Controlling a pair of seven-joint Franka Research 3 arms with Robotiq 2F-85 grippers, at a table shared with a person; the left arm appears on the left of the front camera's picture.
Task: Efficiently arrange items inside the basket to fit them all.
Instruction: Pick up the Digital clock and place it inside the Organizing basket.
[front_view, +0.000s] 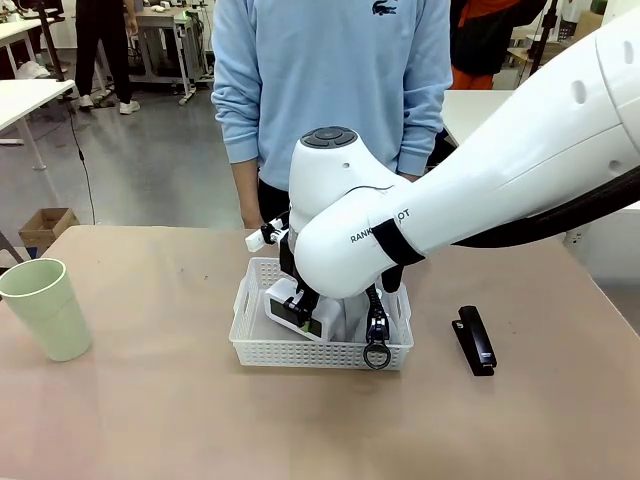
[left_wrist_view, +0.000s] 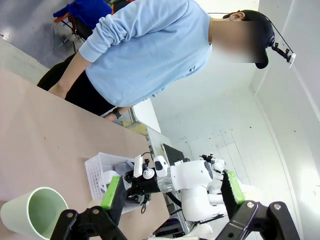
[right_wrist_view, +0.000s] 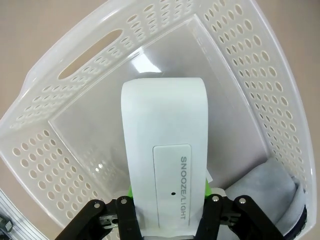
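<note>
Front view, centre: the right gripper (front_view: 300, 305), clamped on the small white box (front_view: 288, 308), holds it in the basket (front_view: 300, 355) beside the grey case (front_view: 350, 320); stapler (front_view: 475, 340) and cup (front_view: 45, 308) wait outside on the bench (front_view: 150, 400). Left wrist view: the left gripper (left_wrist_view: 171, 192) gapes empty. Right wrist view: box mid-basket; released there, it likely crowds out the cup.

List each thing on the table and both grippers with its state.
Basket: on the table, two items inside.
Box: gripped, inside the basket.
Case: lying in the basket, ring pull over its rim.
Stapler: closed, flat on the table.
Cup: upright, empty, on the table.
Left gripper: open, empty.
Right gripper: shut on the box.
</note>
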